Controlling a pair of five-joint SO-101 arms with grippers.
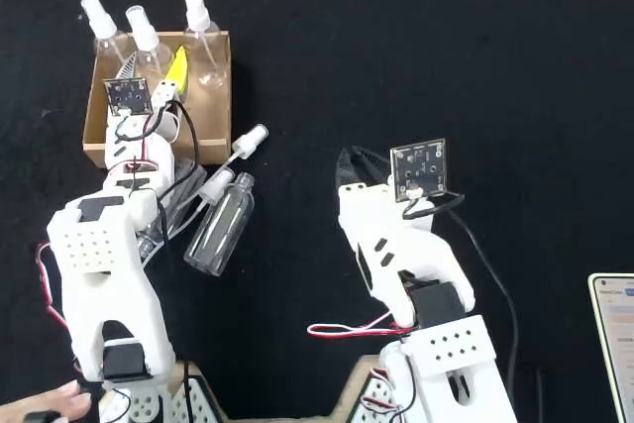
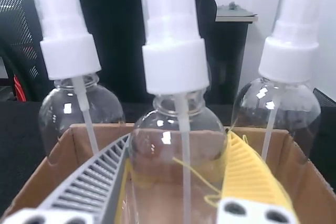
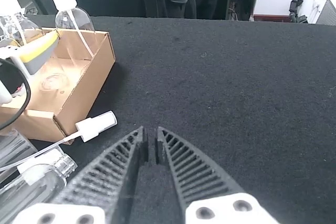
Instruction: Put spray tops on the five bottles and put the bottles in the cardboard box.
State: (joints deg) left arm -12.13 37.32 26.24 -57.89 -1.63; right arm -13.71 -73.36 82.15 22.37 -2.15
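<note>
Three bottles with white spray tops stand upright along the far side of the cardboard box (image 1: 210, 116) in the upper left of the high view: the left bottle (image 1: 104, 35), the middle bottle (image 1: 146, 42) and the right bottle (image 1: 205, 42). The left gripper (image 2: 178, 140) reaches into the box from the near side. Its grey finger (image 2: 100, 177) and yellow finger (image 2: 247, 171) lie against opposite sides of the middle bottle, so it is closed on that bottle.

Just below and to the right of the box, left of centre in the high view, an uncapped bottle (image 1: 220, 227) lies on its side on the black table (image 1: 446, 66). A second clear bottle (image 3: 10, 142) lies beside it, mostly hidden under the left arm. A loose spray top (image 1: 250, 141) rests on the table near the box's right wall, its thin tube trailing toward the lying bottle. Another spray top (image 1: 214, 189) lies just beside that bottle's neck.

The right gripper (image 3: 151, 132) sits near the middle of the high view, well apart from the box and bottles. Its black fingers are drawn together to a thin slit, with nothing between them. A phone (image 1: 614, 344) lies at the lower right edge of the table.
</note>
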